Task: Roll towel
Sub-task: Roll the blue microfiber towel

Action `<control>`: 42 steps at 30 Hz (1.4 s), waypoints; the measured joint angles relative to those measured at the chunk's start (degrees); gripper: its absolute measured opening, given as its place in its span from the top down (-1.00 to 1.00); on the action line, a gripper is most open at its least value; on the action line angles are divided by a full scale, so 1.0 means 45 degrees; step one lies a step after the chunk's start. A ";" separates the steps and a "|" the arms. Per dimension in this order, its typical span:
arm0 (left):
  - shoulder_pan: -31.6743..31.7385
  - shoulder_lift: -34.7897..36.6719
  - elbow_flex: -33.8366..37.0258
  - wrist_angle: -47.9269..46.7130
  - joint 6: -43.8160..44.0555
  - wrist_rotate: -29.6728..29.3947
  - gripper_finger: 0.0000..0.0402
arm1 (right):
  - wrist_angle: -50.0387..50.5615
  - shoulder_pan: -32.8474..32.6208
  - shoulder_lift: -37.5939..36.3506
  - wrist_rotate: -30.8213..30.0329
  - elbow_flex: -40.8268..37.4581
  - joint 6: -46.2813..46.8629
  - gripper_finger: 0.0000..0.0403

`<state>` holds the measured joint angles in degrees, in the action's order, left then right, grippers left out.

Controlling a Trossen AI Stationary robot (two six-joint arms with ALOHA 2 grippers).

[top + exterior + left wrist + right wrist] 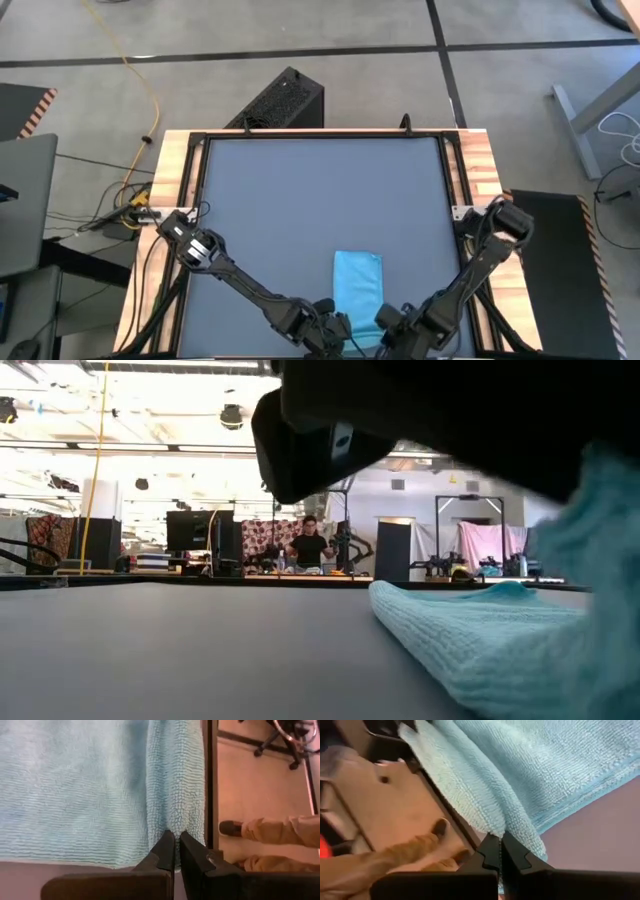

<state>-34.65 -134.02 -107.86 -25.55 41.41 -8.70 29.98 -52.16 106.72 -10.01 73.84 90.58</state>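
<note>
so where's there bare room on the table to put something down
The table is bare across its far half and down both sides of the towel. It is crowded at the near edge, where the left hand and right hand pinch the towel's near end.

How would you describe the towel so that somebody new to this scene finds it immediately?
Start from the dark grey table with its wooden border. At its near edge, between the two arms, lies the towel: small, sky-blue, plain. It is the only cloth there, and the left end effector and right end effector each pinch its near edge.
</note>
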 joint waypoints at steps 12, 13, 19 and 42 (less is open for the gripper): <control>0.0794 0.1905 0.7409 0.9897 0.4707 0.2083 1.00 | -0.2054 0.0024 0.0082 0.0430 -0.1067 -0.0798 0.87; 0.0803 0.1976 0.8035 1.1097 0.5220 0.2160 1.00 | -0.2116 0.0025 0.0132 0.0485 -0.1062 -0.0903 0.87; 0.0526 0.2022 0.9097 1.2979 0.6367 0.2059 1.00 | -0.2077 0.0373 0.0227 0.0827 -0.1053 -0.1768 0.89; 0.0445 0.1963 0.8167 0.9760 0.9010 0.2955 1.00 | -0.1803 0.0612 0.0310 -0.0085 -0.1053 -0.2947 0.87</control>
<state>-32.64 -125.19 -71.11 18.37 81.96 4.60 21.87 -49.41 108.12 -10.39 69.10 77.32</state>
